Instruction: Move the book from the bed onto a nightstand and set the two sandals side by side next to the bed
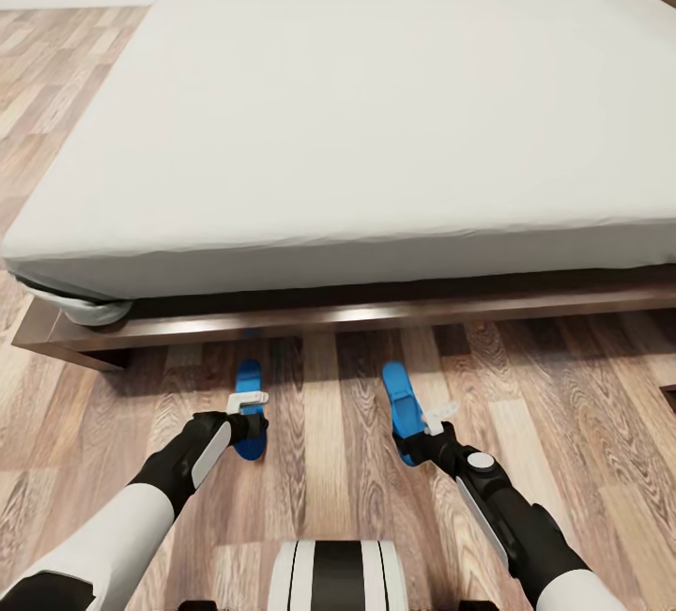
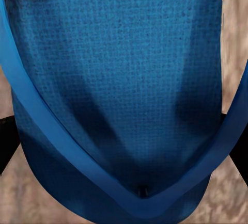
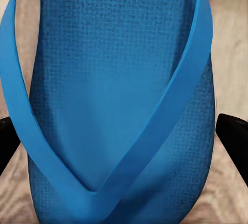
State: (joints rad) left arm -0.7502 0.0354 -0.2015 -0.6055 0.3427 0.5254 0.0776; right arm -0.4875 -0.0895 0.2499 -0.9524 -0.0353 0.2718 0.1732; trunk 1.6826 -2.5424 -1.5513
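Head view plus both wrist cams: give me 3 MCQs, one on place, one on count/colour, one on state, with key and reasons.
1. Where are the sandals?
A. on the mattress
B. in the grippers in front of the bed
C. on a nightstand

2. How many sandals show in the head view, and in what colour?
A. one, red
B. three, green
C. two, blue

3. How are the sandals placed relative to each other?
A. apart, with bare floor between
B. stacked
C. touching side to side

Key: 1 B, the left sandal and the right sandal are held in the grippers in front of the bed frame. 2 C, both are blue. 3 A, floor planks show between them, one in the left gripper, one in the right gripper.
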